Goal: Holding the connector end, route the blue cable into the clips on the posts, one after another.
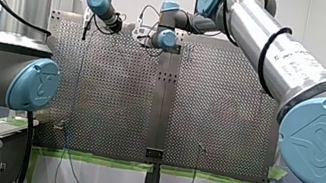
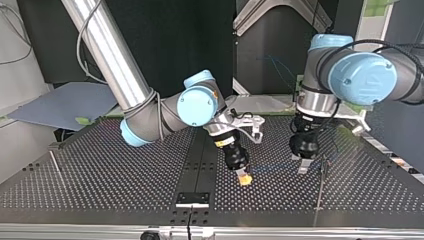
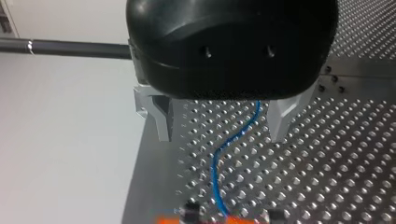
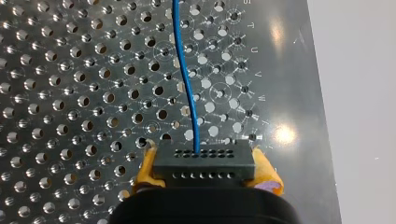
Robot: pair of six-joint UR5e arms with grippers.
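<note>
My right gripper (image 4: 205, 171) is clenched on the connector (image 4: 204, 161). The blue cable (image 4: 187, 88) runs ahead at its 12 o'clock, lying between my released left gripper's (image 3: 219, 133) fingers, nearer the post (image 2: 321, 185)

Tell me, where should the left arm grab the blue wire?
On the thin stretch of blue cable running along the perforated table, probably from straight above: my left end effector is open with a finger on each side. The connector is pinched in my right end effector.
</note>
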